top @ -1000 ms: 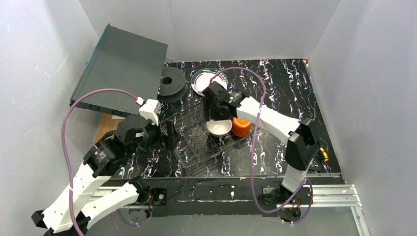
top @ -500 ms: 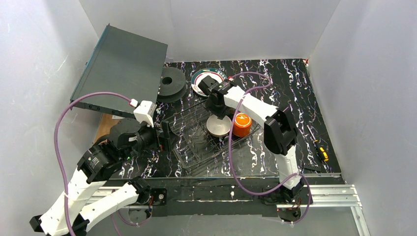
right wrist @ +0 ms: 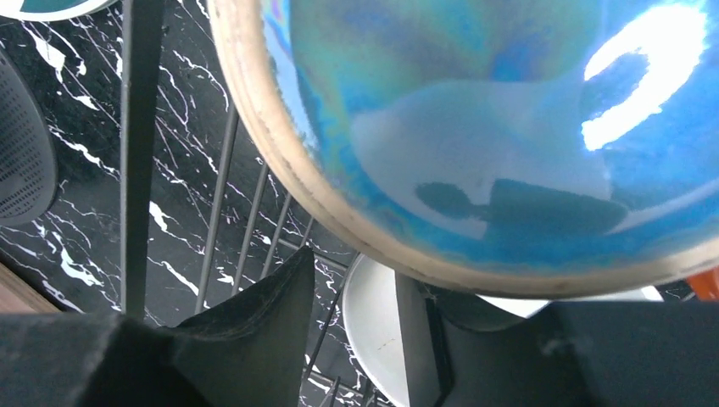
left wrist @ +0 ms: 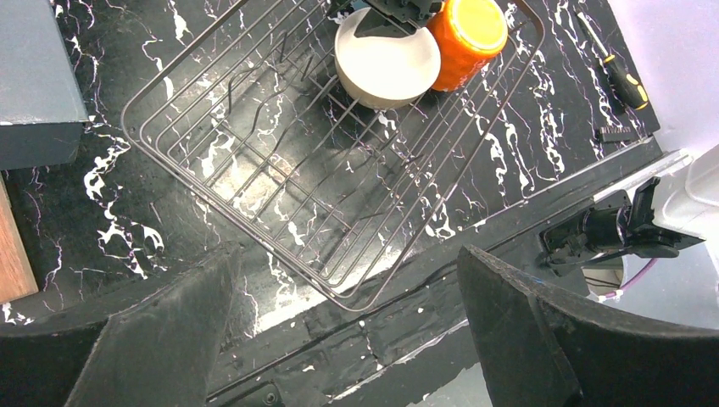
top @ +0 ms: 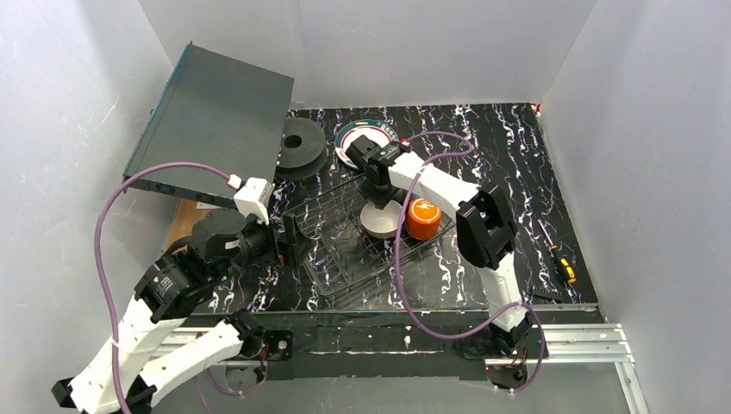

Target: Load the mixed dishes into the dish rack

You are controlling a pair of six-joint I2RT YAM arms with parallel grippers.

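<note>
My right claw (top: 377,183) is part open beside the blue mug (right wrist: 509,127). In the right wrist view its cream rim runs down to the narrow gap between my fingers, and its glossy blue inside fills most of the view. From above, my right claw is over the dish rack (left wrist: 280,186), toward the rack's 1 o'clock corner and directly above the cream bowl (left wrist: 386,68). The bowl sits in that same corner. The small orange cup (left wrist: 466,30) is at the bowl's 3 o'clock, touching it and also inside the wire.

Past the rack's 12 o'clock edge, the green-and-red rimmed plate (top: 352,138) lies on the black marbled table (top: 517,172), partly hidden behind my right wrist.

My left claw (top: 289,240) is at the rack's 9 o'clock side, just beside the wire, with its fingers spread wide and nothing between them. The rest of the rack holds no dishes.

A yellow-handled screwdriver (left wrist: 623,80) lies well apart, at the rack's 3 o'clock.
</note>
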